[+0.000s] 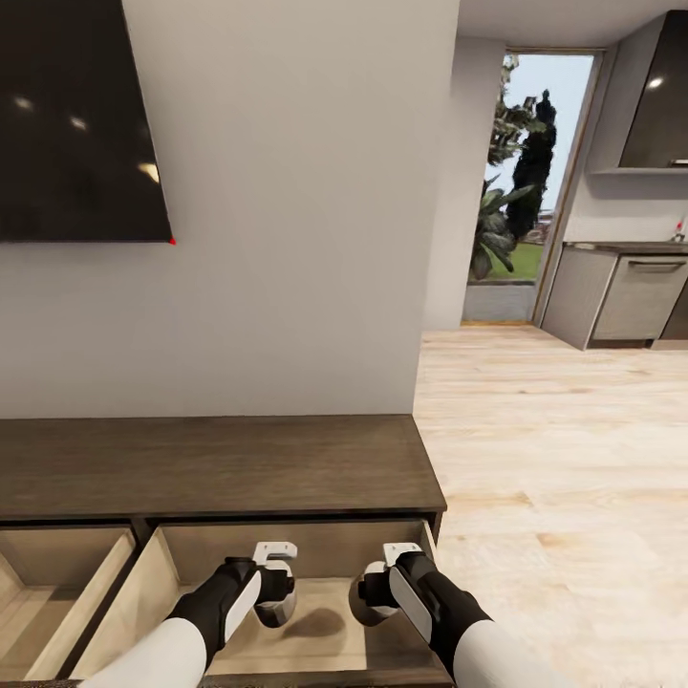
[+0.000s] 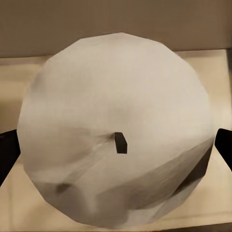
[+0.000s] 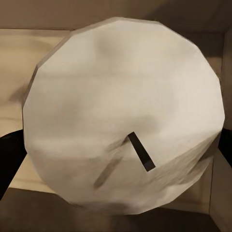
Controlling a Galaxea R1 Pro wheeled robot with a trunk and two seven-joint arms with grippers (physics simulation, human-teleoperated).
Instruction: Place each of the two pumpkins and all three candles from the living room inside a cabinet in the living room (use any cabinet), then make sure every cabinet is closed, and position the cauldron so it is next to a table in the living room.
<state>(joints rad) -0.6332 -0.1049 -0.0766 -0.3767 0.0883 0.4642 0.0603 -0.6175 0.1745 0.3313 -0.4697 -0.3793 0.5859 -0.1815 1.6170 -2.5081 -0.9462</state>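
Note:
The long dark-brown cabinet stands against the wall below me, with two pale-lined drawers pulled open. Over the right drawer my left gripper is shut on a white candle, its dark fingers pressing the candle's sides. My right gripper hangs beside it over the same drawer, shut on a second white candle with a dark wick. Both candles are above the drawer floor; I cannot tell if they touch it. The left drawer looks bare in the part I see.
A black TV screen hangs on the wall above the cabinet. To the right, light wood floor runs to a glass doorway and grey kitchen units.

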